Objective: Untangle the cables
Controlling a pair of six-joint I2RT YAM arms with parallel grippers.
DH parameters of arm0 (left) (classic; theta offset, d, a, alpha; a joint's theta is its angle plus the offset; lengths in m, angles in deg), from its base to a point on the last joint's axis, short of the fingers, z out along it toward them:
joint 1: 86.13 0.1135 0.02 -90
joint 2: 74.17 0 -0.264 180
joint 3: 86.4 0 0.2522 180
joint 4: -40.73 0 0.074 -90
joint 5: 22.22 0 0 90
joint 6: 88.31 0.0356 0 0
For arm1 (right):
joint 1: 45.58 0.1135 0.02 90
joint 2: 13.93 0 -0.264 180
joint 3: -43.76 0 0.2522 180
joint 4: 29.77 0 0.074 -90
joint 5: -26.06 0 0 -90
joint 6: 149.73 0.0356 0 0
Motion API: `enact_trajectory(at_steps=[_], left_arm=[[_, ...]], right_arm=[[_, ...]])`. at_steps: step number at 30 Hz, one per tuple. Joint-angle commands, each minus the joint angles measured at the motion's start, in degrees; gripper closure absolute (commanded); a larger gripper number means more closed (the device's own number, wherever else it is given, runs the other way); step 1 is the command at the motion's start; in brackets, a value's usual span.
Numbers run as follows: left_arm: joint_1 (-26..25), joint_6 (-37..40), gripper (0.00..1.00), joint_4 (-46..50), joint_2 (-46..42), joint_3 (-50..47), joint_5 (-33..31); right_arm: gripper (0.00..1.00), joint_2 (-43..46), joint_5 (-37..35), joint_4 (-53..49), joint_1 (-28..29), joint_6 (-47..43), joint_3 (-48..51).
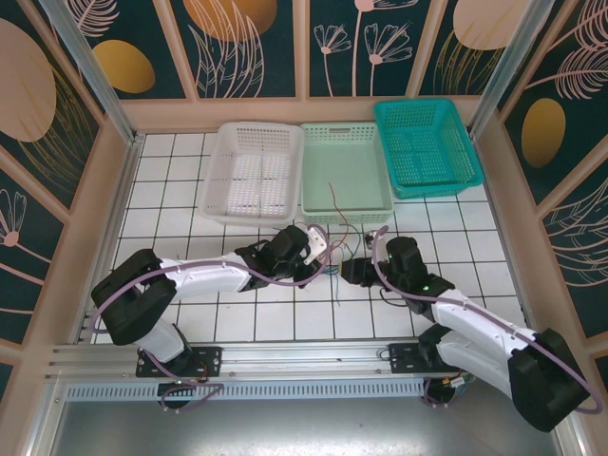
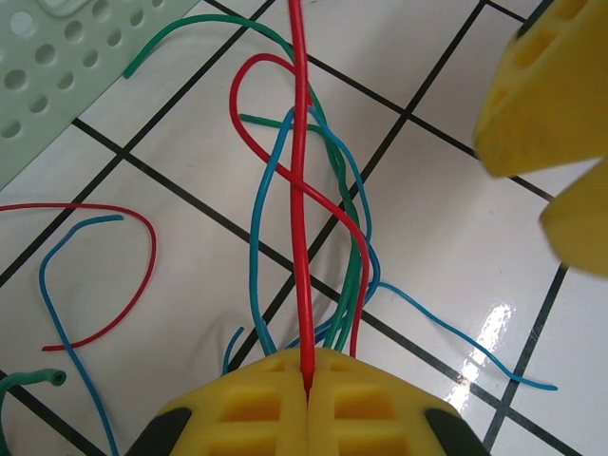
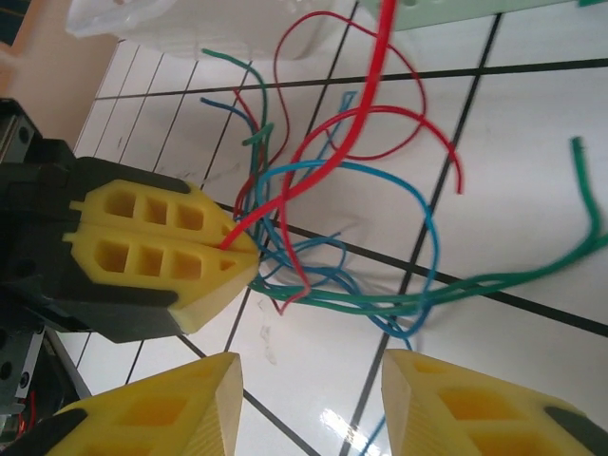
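My left jaws are clenched on one red cable [image 2: 300,237], pinched right at the tips of the yellow pads [image 2: 256,404]. From there it runs straight out toward the far pale green basket [image 1: 361,161]. My right jaws stand released and hold nothing, their pads [image 3: 180,399] apart just near of the knot. The cables [image 1: 334,258] lie in a loose tangle on the white-tiled bench [image 1: 237,309] between my two arms, just near of that basket. A blue cable [image 2: 255,228] and a green cable [image 3: 494,283] cross over and under the red ones.

As I judge it, the step in hand is drawing that red cable free. To do it well I would hold the left pinch firm and pull slowly along the strand's own line. The right jaws should come down on the blue and green crossings and pin them to the tiles, so the bundle doesn't drag along. These wires look thin and springy, and a fast tug would likely tighten the loops.

I can read no brand, label or writing anywhere.
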Motion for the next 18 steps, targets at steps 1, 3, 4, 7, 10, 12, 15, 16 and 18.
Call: enact_trajectory(at_steps=[1,3,4,7,10,12,15,16,18], left_arm=[[0.07,-1.47,1.0,-1.82,-1.55,0.73,1.92],[0.05,-1.7,1.0,-1.93,-1.68,0.65,1.99],[0.05,-1.79,1.0,-1.98,-1.68,0.64,2.02],[0.05,-2.0,1.0,-2.44,-2.14,0.39,2.67],[0.05,-2.3,1.0,-3.19,-3.02,-0.15,2.68],[0.05,-2.45,1.0,-3.4,-3.51,-0.42,2.54],[0.05,-2.71,1.0,-3.68,-4.14,-0.77,2.8],[0.06,-2.8,1.0,-3.9,-4.29,-0.92,2.96],[0.05,-3.14,1.0,-4.56,-4.66,-1.35,3.4]], right_arm=[[0.54,-3.09,-0.55,13.25,1.82,2.19,0.4],[0.53,-5.22,-0.73,16.03,2.8,2.53,0.19],[0.54,-6.3,-0.9,17.07,3.28,2.55,0.12],[0.54,-9.67,-2.09,17.9,3.96,1.82,-0.56],[0.6,-12.34,-2.42,19.1,4.05,1.71,-0.78],[0.63,-13.11,-2.42,19.74,4.22,1.58,-0.73],[0.65,-12.95,-3.74,20.03,4.31,1.34,-0.48],[0.65,-12.76,-4.23,19.86,4.32,1.17,-0.47],[0.65,-12.52,-4.34,20.14,4.32,0.93,-0.36]])
